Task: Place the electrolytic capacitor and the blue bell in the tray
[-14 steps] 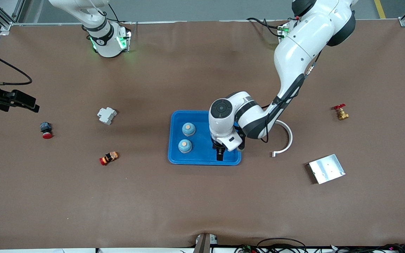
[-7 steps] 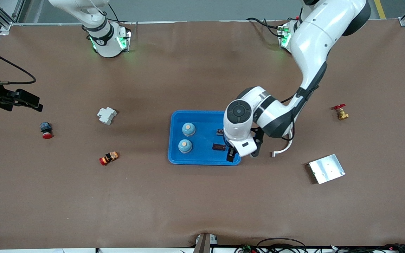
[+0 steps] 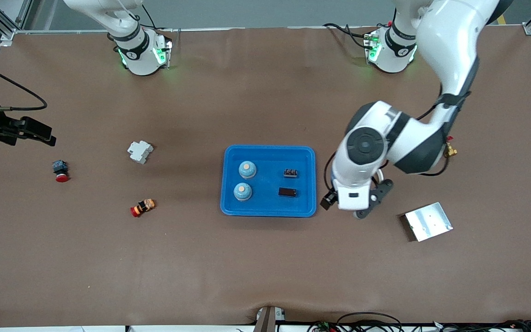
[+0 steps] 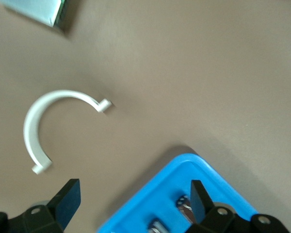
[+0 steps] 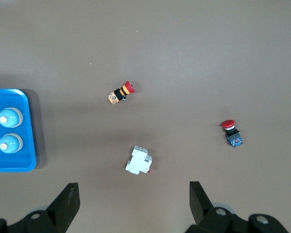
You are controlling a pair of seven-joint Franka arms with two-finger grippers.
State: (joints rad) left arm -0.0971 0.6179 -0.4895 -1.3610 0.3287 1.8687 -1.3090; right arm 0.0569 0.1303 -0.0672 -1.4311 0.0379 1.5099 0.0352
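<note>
Now both bells (image 3: 246, 180) and dark parts (image 3: 288, 183) inside tray (image 3: 269, 207). My left end effector (image 3: 327, 201) open, empty, just beside tray, toward left arm's end; right end effector (image 5: 131, 206) open, waiting.

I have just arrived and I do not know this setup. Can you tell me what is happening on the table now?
The blue tray already holds two blue bells and two small dark parts. The left gripper is open and empty, over the table beside the tray, near the white curved piece. The right gripper waits, open, high over the white breaker at the right arm's end. Nothing is held.
</note>
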